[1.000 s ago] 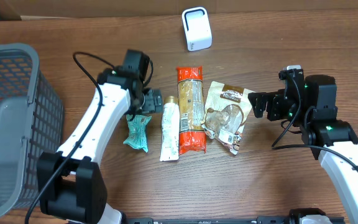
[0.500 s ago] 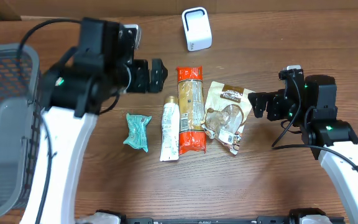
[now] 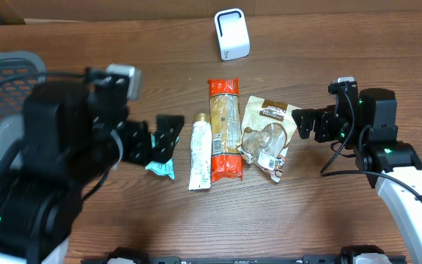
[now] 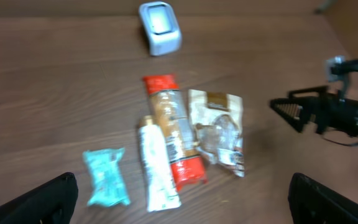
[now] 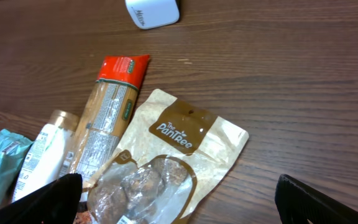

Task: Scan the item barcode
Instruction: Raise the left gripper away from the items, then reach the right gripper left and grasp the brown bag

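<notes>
In the middle of the table (image 3: 306,213) you have four items lying in a row: teal packet (image 4: 106,176), white tube (image 3: 200,155), orange-red pack (image 3: 223,128) and tan pouch (image 3: 267,136). The white scanner (image 3: 231,34) stands behind them. Your left gripper (image 3: 152,141) hangs high over the teal packet, jaws wide, holding nothing. Your right gripper (image 3: 304,125) sits just right of the pouch, jaws spread, empty. The grey basket (image 3: 6,59) stands far left.

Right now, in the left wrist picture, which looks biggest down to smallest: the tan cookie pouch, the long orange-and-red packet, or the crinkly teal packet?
1. Tan cookie pouch and long orange-and-red packet: too alike to rank, one wider, one longer.
2. Crinkly teal packet: clearly smallest.
</notes>
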`<state>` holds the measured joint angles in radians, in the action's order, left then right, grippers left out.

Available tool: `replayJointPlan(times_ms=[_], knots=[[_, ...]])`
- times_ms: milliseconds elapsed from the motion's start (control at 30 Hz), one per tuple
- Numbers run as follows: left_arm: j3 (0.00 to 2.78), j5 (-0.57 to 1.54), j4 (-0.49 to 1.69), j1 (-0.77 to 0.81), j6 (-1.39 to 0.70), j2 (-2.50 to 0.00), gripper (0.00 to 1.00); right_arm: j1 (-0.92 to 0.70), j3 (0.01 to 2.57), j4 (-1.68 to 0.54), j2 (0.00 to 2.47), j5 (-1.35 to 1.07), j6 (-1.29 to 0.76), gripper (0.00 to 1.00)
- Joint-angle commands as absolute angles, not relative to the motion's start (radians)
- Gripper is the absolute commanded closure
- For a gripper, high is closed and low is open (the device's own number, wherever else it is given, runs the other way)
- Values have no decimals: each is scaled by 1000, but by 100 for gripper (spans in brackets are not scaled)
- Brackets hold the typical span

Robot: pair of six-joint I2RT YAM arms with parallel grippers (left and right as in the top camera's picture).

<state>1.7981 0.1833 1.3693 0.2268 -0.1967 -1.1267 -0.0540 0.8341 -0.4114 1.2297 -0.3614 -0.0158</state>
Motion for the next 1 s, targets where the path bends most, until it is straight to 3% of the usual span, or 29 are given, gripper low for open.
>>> replayJointPlan(times_ms=[0,200,467,733,967], knots=[[1813,-1,1403,222,-310,-1072,0,-59,858,-413,1234,-416,-36,0],[1813,-89,1473,222,-337,-1037,0,-46,858,-490,1235,-440,-107,0],[1813,-86,1473,222,-337,-1051,0,102,858,-643,1272,-691,-123,12],[1813,-85,1473,222,-337,-1062,0,135,858,-661,1481,-837,-89,23],[1813,-85,1474,222,-337,-1067,0,130,857,-595,1644,-866,-73,24]])
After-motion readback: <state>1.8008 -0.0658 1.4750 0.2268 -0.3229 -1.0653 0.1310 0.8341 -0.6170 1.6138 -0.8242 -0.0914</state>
